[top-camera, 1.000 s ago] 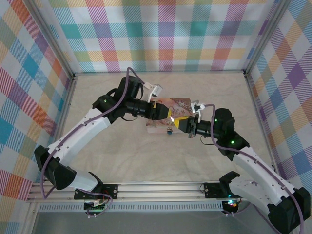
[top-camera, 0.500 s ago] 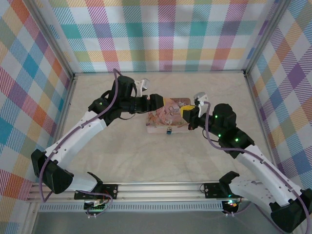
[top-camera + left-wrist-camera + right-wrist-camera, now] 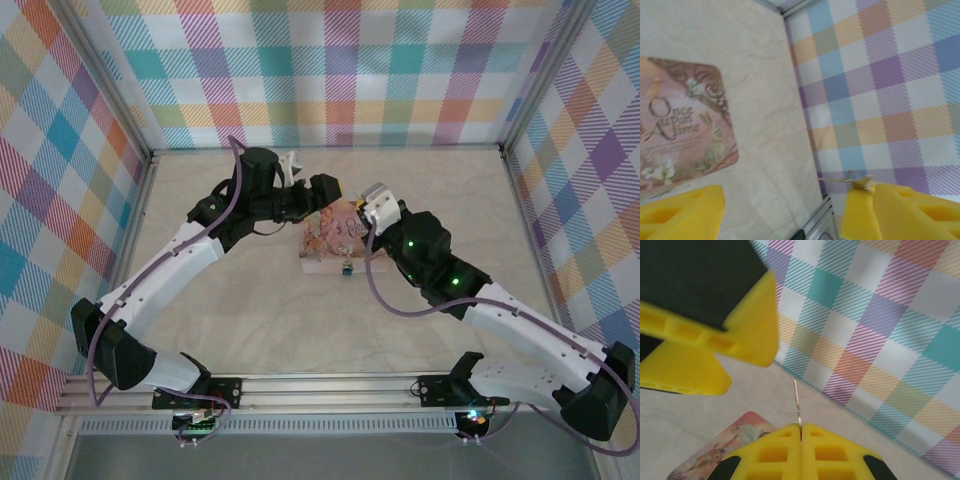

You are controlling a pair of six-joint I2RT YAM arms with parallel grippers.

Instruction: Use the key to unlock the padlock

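We list one pink rectangular tin [image 3: 682,127], lid printed with flowers, a rabbit and lettering that seems to read "Once Upon a Time", flat on a pale marbled surface [image 3: 300,320]. Pastel checked walls [image 3: 340,70] enclose it; an aluminium rail [image 3: 320,385] runs along the near edge.

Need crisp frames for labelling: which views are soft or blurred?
Top external: sharp, evenly lit, no glare. Left wrist: left tool blurred up close, pink tin lettering readable. Right wrist: key thin but distinct in the right tool.
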